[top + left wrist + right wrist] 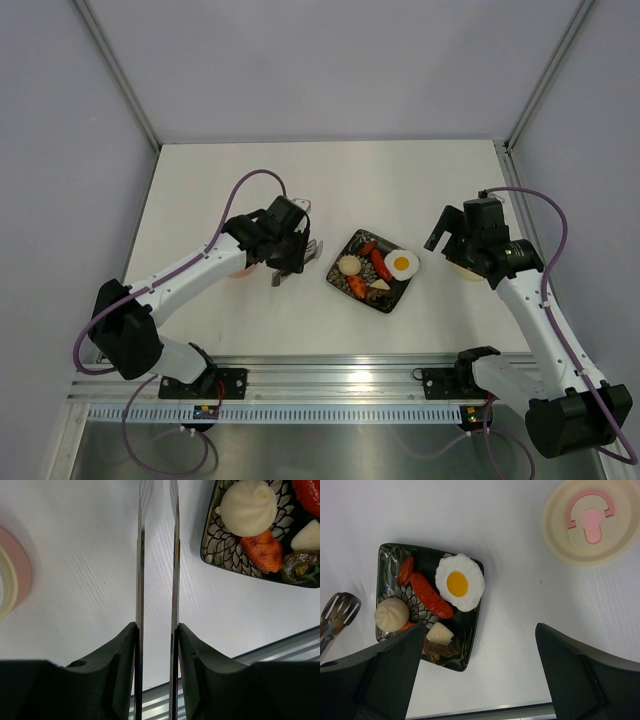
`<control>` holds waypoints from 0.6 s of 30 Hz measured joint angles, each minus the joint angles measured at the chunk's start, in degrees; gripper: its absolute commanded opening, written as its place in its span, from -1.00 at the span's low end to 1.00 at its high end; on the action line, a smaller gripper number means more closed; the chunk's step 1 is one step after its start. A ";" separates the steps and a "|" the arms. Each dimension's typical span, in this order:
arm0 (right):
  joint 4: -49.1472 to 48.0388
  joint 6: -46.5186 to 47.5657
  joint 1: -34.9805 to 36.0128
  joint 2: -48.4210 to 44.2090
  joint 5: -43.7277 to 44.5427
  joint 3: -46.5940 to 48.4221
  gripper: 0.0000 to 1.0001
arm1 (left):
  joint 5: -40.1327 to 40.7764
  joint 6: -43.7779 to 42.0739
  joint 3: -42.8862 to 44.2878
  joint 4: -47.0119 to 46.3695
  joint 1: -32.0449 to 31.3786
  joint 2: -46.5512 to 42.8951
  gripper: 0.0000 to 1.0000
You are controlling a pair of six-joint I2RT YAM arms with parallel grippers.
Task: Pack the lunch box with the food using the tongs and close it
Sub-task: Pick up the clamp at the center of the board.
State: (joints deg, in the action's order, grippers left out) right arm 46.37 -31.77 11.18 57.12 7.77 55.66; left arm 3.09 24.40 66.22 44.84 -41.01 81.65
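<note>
My left gripper point(290, 258) point(156, 635) is shut on the tongs point(140, 555), one finger pressing on each thin metal arm. The arms stand a little apart, and the slotted tips point(313, 246) point(340, 611) hang just left of the black plate point(395, 300) point(467, 640). Food lies on the plate: fried egg point(458, 582), red sausage point(431, 596), bun point(248, 506), carrot point(262, 550), pale cube point(439, 632) and brown bits point(300, 567). The lunch box point(240, 270) point(10, 580) sits partly under the left arm. Its lid point(590, 520) lies right of the plate. My right gripper point(462, 250) point(480, 630) hovers open and holds nothing.
An aluminium rail point(340, 375) runs along the table's near edge, and frame posts point(120, 75) stand at the back corners. White table surface point(330, 180) stretches behind the plate.
</note>
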 measured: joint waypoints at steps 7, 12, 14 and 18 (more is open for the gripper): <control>-0.02 -0.20 0.00 -0.04 0.00 -0.22 0.99 | -0.55 0.04 -0.24 -1.01 -0.13 0.00 -0.28; 0.04 -0.24 0.00 -0.07 -0.37 -0.74 0.99 | -0.98 0.04 -0.24 -1.20 -0.24 -0.04 -0.28; 0.02 -0.24 0.00 -0.07 -0.44 -0.87 0.99 | -1.07 0.02 -0.24 -1.16 -0.31 -0.11 -0.28; 0.02 -0.24 0.00 -0.07 -1.01 -1.05 0.99 | -1.18 -0.02 0.20 -0.39 -1.05 -0.83 -0.27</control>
State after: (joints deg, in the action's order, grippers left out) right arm 46.39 -32.01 11.18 57.06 6.76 54.61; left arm 1.91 24.38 66.41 44.45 -42.06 80.82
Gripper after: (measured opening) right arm 0.993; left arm 0.369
